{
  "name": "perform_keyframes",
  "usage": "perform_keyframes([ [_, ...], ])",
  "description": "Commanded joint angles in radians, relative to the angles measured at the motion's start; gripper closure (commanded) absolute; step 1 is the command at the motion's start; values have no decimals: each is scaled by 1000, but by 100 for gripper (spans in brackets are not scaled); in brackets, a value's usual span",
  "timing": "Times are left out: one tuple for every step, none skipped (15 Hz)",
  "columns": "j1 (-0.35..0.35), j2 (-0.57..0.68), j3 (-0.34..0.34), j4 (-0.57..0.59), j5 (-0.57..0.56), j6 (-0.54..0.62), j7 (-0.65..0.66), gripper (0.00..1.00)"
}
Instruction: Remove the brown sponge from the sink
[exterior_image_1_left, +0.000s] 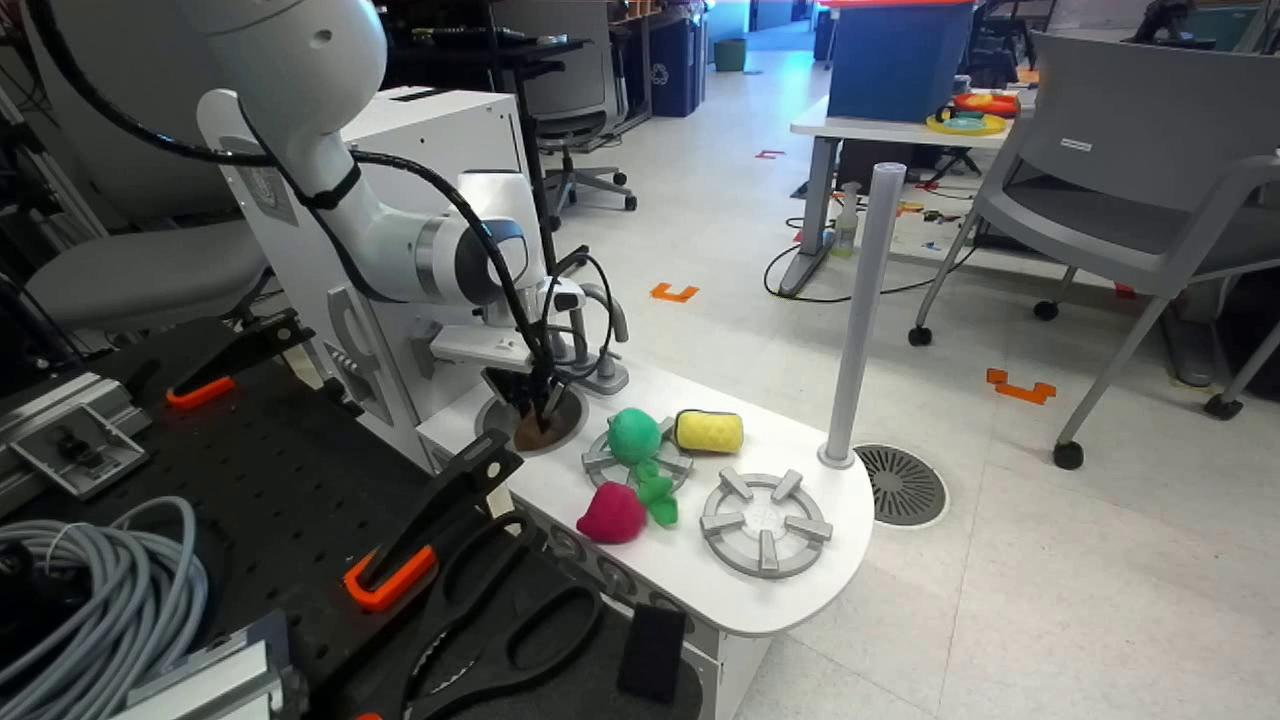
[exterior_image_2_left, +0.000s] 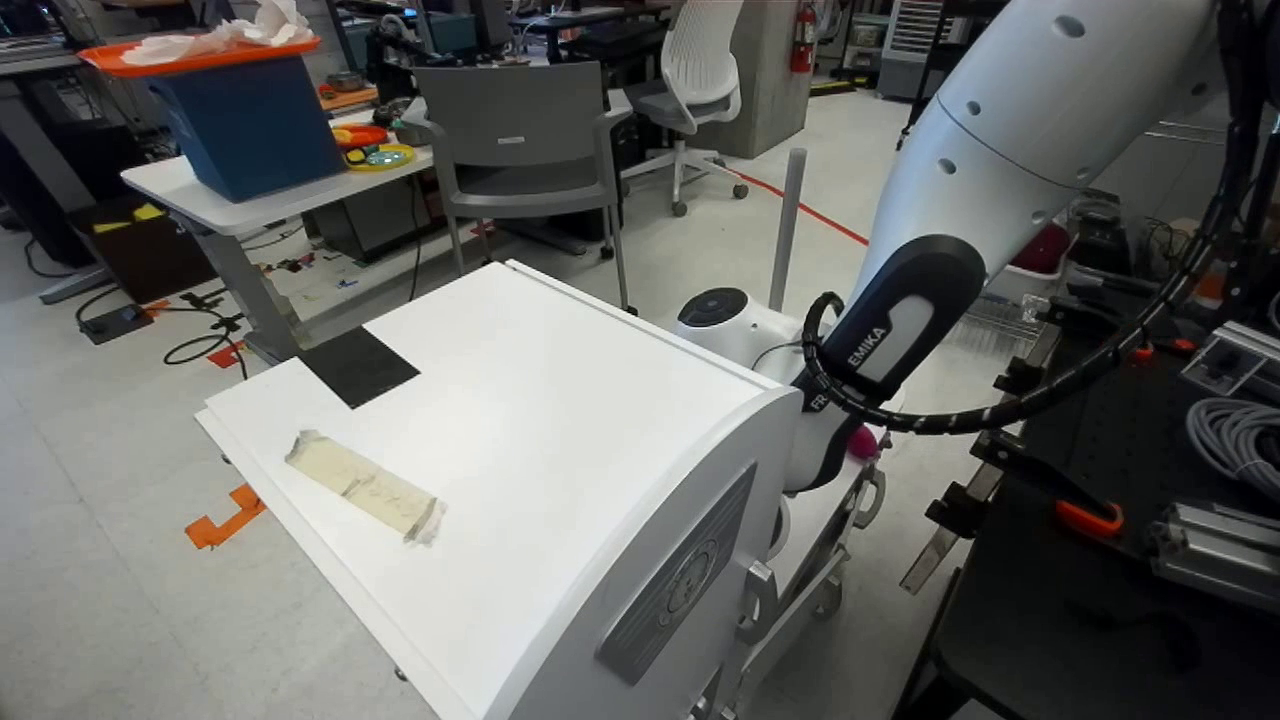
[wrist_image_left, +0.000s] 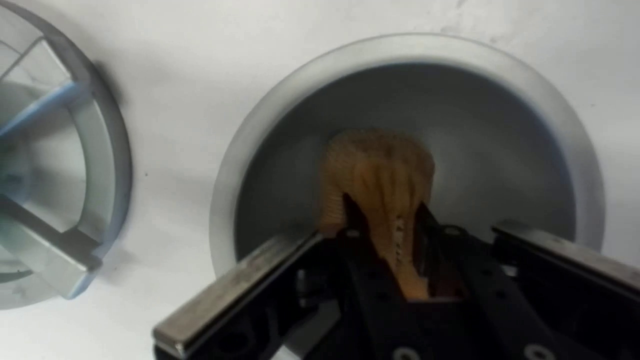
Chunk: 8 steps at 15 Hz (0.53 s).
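- A brown sponge sits in the round grey sink of a white worktop, gripped between two black fingers, its surface gathered into folds at the tips.
- From the wrist view, the sponge's visible long axis runs from 12 o'clock to between 5 and 6; the broad, rounded end points to 12, while the lower part narrows between the fingers.
- In an exterior view, the sponge lies toward the sink's 6 o'clock side, with a silver faucet at 2 and a green ball just past 3.
- A small pale strip between the fingers bears dark marks, too blurred to read.
- On the white arm, in an exterior view, the lettering "EMIKA" reads clearly; toward 7 o'clock of it, only "FR" shows beside a black cable.
- An emblem on a grey panel and a label on a grey chair are too small to read.
- A blue bin, toward 12 o'clock in an exterior view, carries a recycling symbol.
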Motion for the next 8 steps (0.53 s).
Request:
perform_keyframes([
  [-16, -185, 33, -241, 1, 19, -22, 94],
  [-19, -223, 36, -288, 3, 27, -17, 94],
  [-22, -260, 38, -336, 6, 39, -11, 94],
  [-22, -294, 34, -377, 1, 44, 12, 94],
  [-18, -331, 22, -425, 3, 51, 33, 94],
  [-18, -365, 11, -471, 3, 58, 49, 94],
  [-20, -390, 1, -504, 4, 66, 65, 94],
  [-19, -407, -10, -531, 3, 82, 80, 94],
])
